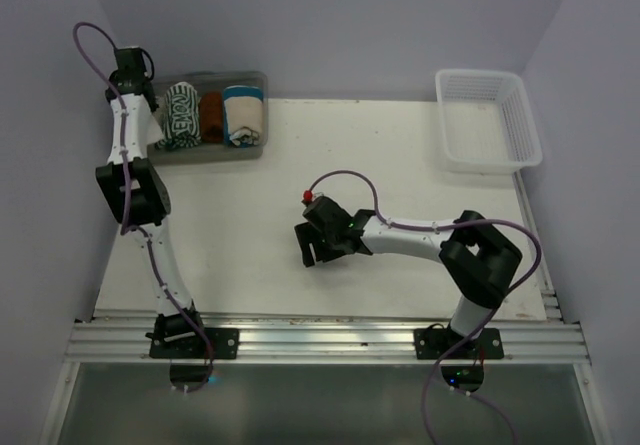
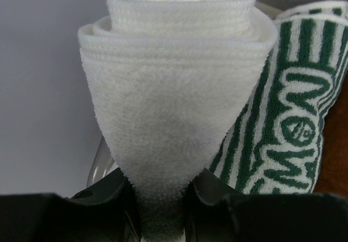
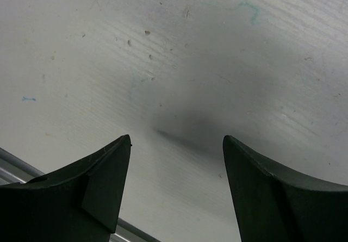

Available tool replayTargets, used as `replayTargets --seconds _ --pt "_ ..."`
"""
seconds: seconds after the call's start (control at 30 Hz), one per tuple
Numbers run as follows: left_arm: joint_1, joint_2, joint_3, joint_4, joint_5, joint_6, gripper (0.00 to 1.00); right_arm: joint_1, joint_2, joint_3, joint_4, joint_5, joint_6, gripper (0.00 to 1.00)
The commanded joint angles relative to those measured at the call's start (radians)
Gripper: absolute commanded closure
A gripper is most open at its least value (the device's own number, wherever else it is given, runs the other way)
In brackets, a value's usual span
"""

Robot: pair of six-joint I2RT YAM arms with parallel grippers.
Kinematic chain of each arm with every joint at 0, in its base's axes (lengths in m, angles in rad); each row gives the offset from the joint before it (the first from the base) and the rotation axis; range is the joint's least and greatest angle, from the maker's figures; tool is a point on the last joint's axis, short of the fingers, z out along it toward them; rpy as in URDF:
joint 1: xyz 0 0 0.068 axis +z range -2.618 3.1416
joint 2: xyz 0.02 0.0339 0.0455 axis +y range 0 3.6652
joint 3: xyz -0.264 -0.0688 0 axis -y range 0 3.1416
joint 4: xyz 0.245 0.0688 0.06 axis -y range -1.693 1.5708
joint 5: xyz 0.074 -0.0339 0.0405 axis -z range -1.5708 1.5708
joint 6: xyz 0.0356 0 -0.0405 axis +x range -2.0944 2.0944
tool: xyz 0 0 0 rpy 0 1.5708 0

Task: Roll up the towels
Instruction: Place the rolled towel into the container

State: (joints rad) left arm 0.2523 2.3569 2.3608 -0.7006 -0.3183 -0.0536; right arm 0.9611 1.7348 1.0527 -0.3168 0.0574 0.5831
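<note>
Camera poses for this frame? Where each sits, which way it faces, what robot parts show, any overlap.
Top external: above and behind the bases, facing down on the table; left arm, right arm show, tray far left, basket far right.
Left wrist: on left arm, facing along the left gripper, shut on the white towel; its fingers show.
Right wrist: on right arm, facing down at bare table past the open right gripper.
Shared: green-striped towel, in top and left wrist.

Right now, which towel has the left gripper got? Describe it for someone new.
Look to the clear tray at the table's far left corner. At its left end, the left gripper pinches a rolled towel. It is plain white, unlike the green-striped roll beside it.
</note>
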Motion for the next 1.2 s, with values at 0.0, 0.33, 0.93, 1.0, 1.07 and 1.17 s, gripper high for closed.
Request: replayTargets --seconds 0.0,0.33,0.93,1.0,1.07,1.17 --pt "-0.002 0.024 -0.035 0.062 0.022 0.049 0.94 -0.004 0.020 0.046 -0.027 -0.028 -0.008 0.28" --pt "-0.002 0.116 0.003 0.016 0.119 0.112 0.94 -0.004 0.029 0.067 -0.044 -0.028 -0.019 0.28" --pt "-0.004 0.123 -0.026 -0.034 0.148 0.175 0.96 -0.005 0.026 0.073 -0.048 -0.021 -0.031 0.29" --pt "-0.002 0.154 -0.005 -0.033 0.145 0.185 0.95 -0.005 0.029 0.079 -0.051 -0.022 -0.034 0.29" --pt "-0.002 0.163 -0.011 -0.020 0.145 0.196 0.94 -0.005 0.038 0.089 -0.056 -0.021 -0.035 0.29" --pt "-0.002 0.169 -0.018 -0.002 0.154 0.199 0.93 -0.005 0.048 0.102 -0.062 -0.022 -0.040 0.29"
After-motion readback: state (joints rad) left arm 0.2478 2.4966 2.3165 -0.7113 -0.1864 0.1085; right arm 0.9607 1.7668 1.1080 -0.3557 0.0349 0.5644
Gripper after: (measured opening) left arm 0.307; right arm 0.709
